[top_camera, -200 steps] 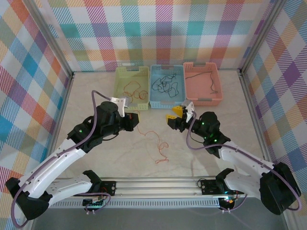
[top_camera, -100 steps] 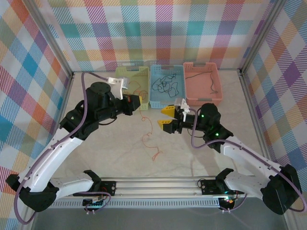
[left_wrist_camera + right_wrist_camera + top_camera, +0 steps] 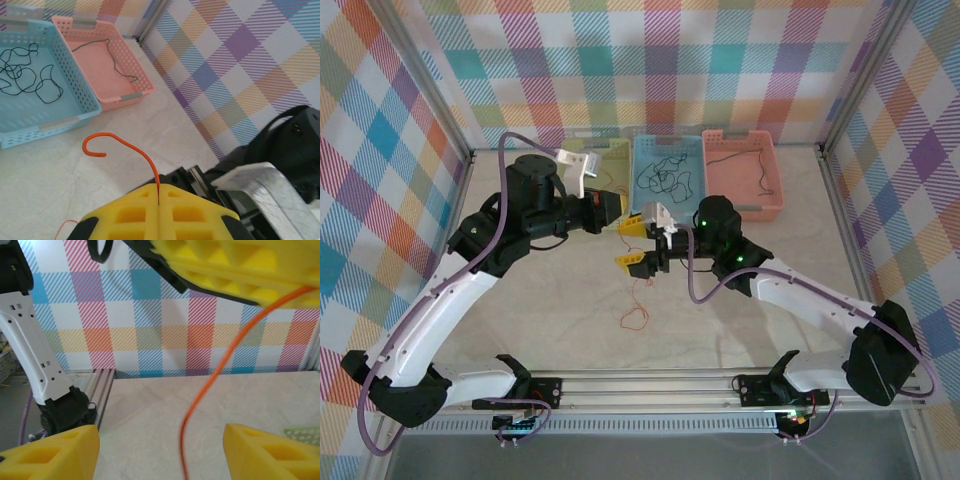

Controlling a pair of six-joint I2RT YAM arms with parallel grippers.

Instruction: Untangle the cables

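Left wrist view has the left tool (image 3: 158, 192) clenched on an orange cable (image 3: 131, 146), its hooked end jutting ahead of the pads. The strand drops between the spread, empty fingers of the right tool (image 3: 160, 440) and ends in a loop on the worktop (image 3: 560, 320) below. Best, I judge, to close the right tool squarely on the strand, then draw apart gently so no kink tightens.
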